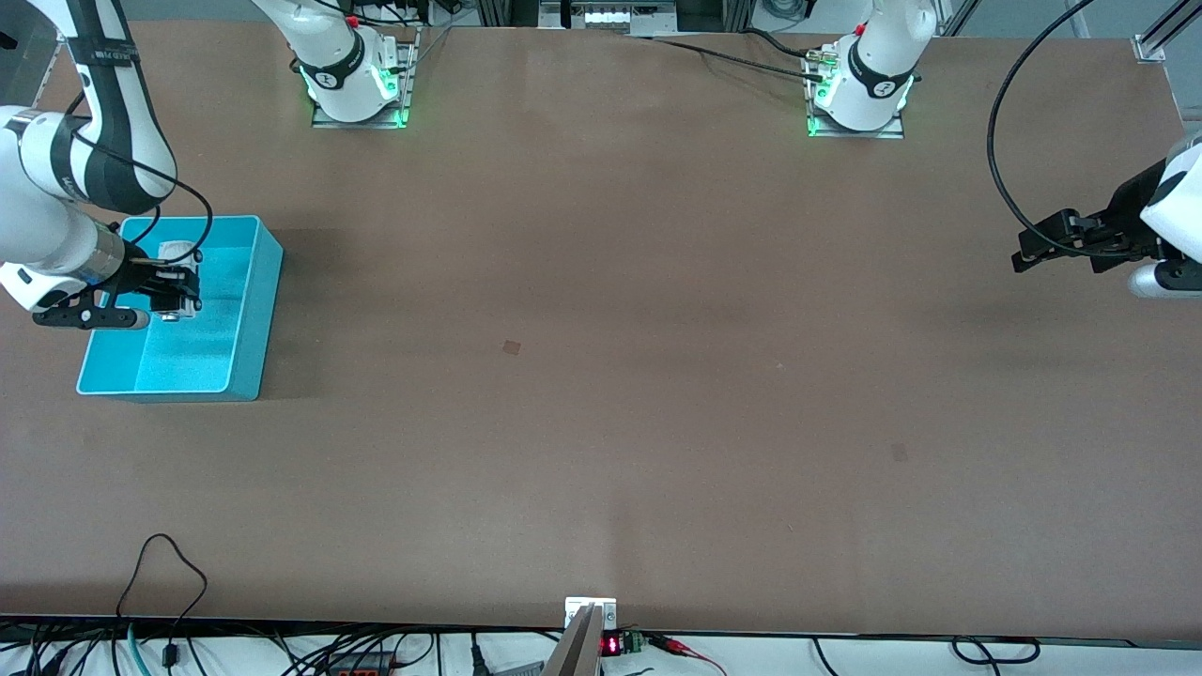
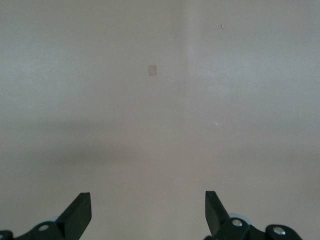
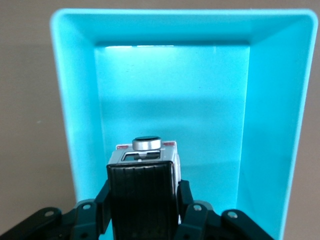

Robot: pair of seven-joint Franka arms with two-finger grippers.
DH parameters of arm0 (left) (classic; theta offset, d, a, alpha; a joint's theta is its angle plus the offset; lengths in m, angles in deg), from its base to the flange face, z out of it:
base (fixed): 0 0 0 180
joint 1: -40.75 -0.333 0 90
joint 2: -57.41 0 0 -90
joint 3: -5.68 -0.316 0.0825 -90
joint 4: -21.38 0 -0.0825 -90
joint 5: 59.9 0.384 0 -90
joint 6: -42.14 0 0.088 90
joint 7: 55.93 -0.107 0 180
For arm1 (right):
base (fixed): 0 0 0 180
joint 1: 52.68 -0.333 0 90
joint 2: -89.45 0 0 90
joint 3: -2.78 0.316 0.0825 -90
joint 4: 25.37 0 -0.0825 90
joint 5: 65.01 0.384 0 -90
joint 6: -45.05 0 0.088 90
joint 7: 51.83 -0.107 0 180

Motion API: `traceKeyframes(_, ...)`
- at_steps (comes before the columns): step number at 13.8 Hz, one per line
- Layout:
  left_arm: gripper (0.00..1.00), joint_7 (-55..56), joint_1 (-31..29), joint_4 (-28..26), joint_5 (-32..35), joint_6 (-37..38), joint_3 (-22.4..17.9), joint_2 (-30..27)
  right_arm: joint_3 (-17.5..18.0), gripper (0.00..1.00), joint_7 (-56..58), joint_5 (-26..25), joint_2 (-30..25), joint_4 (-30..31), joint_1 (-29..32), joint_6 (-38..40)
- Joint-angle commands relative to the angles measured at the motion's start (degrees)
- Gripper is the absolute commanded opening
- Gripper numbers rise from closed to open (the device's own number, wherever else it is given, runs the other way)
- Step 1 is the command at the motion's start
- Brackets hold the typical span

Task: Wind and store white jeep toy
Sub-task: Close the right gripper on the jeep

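Right gripper (image 3: 142, 210) hovers over the turquoise bin (image 1: 254, 310), fingers (image 3: 186, 200) pinching the white jeep toy (image 3: 150, 152) by its flanks. Looks light, rigid, smooth plastic, likely slippery; best held across the flat body sides, clear of wheels. Left gripper (image 2: 148, 215) waits over bare tabletop (image 1: 601, 376), fingers spread wide.

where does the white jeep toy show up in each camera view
Front view: the white jeep toy is held by the right gripper over the turquoise bin, toward the right arm's end of the table.
Left wrist view: not in it; only bare table and the open left gripper.
Right wrist view: the jeep sits between the fingers above the bin's floor.
Shared landmark: the turquoise bin.
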Motion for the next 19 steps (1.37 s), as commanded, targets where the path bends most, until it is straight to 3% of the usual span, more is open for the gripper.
traceKeyframes(1,1.0,0.6,0.1,-0.3,0.9,0.6,0.0,-0.9,0.5,0.01,-1.8,-1.0,1.3,1.4,2.0,-3.9)
traceKeyframes(6,1.0,0.6,0.0,-0.3,0.9,0.6,-0.1,-0.9,0.5,0.01,-1.8,-1.1,6.0,1.4,2.5,-8.9)
traceKeyframes(19,1.0,0.5,0.0,-0.5,1.2,0.7,-0.1,-0.9,0.5,0.01,-1.1,-1.2,11.9,1.5,4.5,-13.9)
